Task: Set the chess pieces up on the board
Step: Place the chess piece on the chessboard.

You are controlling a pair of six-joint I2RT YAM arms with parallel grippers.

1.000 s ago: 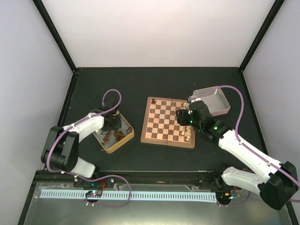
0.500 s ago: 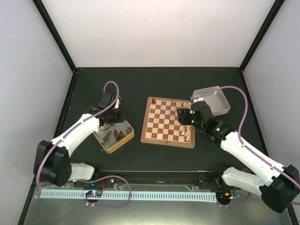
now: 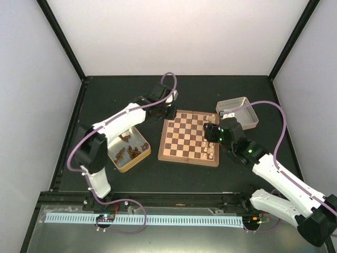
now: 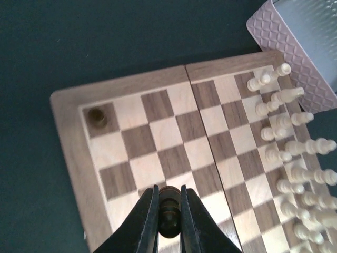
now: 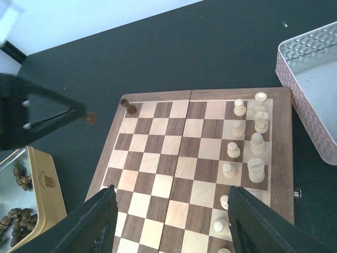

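Top view: the left claw (image 3: pixel 166 112) hangs at the board's (image 3: pixel 181 141) far-left corner, and the right claw (image 3: pixel 208 132) over its right side.
Left wrist: the claw is pinched on a dark piece (image 4: pixel 169 211). A second piece (image 4: pixel 97 117) stands ahead-left, on the corner square.
Right wrist: that claw is spread wide and empty, with the board beneath.

I've got the board (image 4: pixel 67 147) in satin, fine-grained wood, the dark chess piece (image 4: pixel 169 211) in turned wood with a slight sheen, the pale pink box in diamond-embossed plastic, the tabletop (image 4: pixel 105 37) matt, and the left tool (image 4: pixel 168 191) in smooth black plastic.
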